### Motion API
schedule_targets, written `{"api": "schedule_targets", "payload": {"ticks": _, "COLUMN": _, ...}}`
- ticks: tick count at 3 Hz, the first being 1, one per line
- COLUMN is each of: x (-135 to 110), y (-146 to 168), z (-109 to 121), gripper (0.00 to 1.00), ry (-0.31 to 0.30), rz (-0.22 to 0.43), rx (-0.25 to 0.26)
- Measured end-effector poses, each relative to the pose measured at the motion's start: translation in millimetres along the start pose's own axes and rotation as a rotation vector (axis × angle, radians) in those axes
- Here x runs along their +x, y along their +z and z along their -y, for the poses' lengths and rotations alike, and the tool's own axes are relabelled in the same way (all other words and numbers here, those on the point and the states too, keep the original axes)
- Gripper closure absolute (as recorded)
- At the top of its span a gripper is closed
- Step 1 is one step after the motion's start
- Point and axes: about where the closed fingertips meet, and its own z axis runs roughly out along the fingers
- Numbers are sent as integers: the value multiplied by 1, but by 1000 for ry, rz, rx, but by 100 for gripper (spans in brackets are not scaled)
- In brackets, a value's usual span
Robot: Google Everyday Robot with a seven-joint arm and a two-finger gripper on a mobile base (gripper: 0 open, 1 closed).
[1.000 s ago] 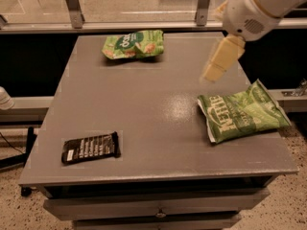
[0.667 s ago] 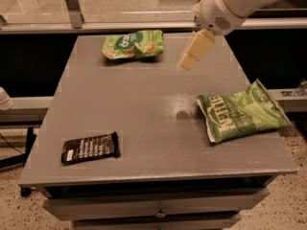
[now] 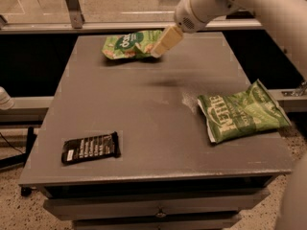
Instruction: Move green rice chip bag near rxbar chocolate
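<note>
Gripper at the chip bag, far side of worktop

Gripper (image 3: pixel 159 49) hangs at the far edge of the grey worktop (image 3: pixel 144 104), angled down to the left from the white arm (image 3: pixel 216 1) that comes in from the upper right. Its pale tip overlaps the right end of the chip bag (image 3: pixel 125 44). I cannot tell whether they touch, but the gripper is open. The chip bag lies flat near the far edge, left of centre. The rxbar (image 3: pixel 90 148) lies flat at the near left corner, well apart from the chip bag. A darker Kettle bag (image 3: pixel 241 111) lies at the right edge.
</note>
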Motion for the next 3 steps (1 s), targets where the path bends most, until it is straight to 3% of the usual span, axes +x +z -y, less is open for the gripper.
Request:
{"api": "schedule_targets", "payload": {"ticks": 1, "x": -14, "y": 45, "z": 22, "gripper": 0, "ry": 48, "rz": 35, "rx": 22}}
{"api": "schedule_targets", "payload": {"ticks": 2, "x": -26, "y": 89, "z": 23, "gripper": 0, "ry": 88, "rz": 53, "rx": 1}}
{"api": "schedule_targets", "payload": {"ticks": 3, "x": -32, "y": 115, "z": 12, "gripper": 16, "ry": 102, "rz": 61, "rx": -42}}
